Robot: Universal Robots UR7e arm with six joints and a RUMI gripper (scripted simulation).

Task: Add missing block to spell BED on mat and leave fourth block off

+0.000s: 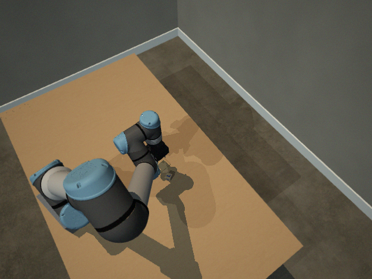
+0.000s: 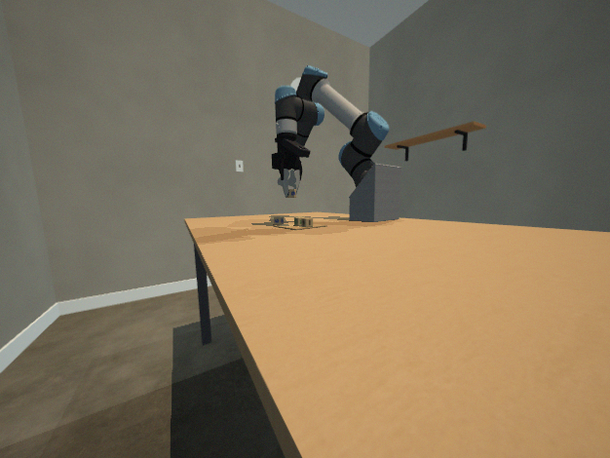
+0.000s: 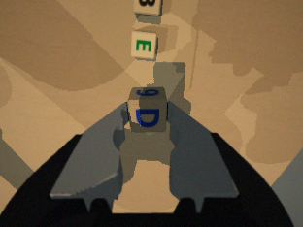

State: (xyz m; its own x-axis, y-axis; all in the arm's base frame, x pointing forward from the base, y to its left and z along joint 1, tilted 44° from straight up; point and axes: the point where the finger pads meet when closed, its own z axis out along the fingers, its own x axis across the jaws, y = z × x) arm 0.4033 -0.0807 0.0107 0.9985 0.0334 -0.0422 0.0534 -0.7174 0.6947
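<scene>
My gripper point(image 3: 148, 103) point(image 2: 290, 188) is shut on a wooden block with a blue D point(image 3: 147, 102) point(image 2: 291, 194) and holds it well above the table. In the wrist view the D faces the camera and the right way up, with a blue 9 on the face above it. Beyond it a block with a green E point(image 3: 145, 46) lies letter up on the thin mat point(image 3: 181, 48). A block with a dark B point(image 3: 147, 6) lies just past the E, cut off by the frame's top edge. The held block hangs in line with these two, on the near side of the E.
A block with a blue L point(image 1: 169, 175) lies on the table in the arm's shadow. Two small blocks point(image 2: 278, 219) point(image 2: 302, 221) show under the gripper, too small to read. The grey base pedestal point(image 2: 376, 194) stands behind them. A wall shelf point(image 2: 436, 133) hangs at the right.
</scene>
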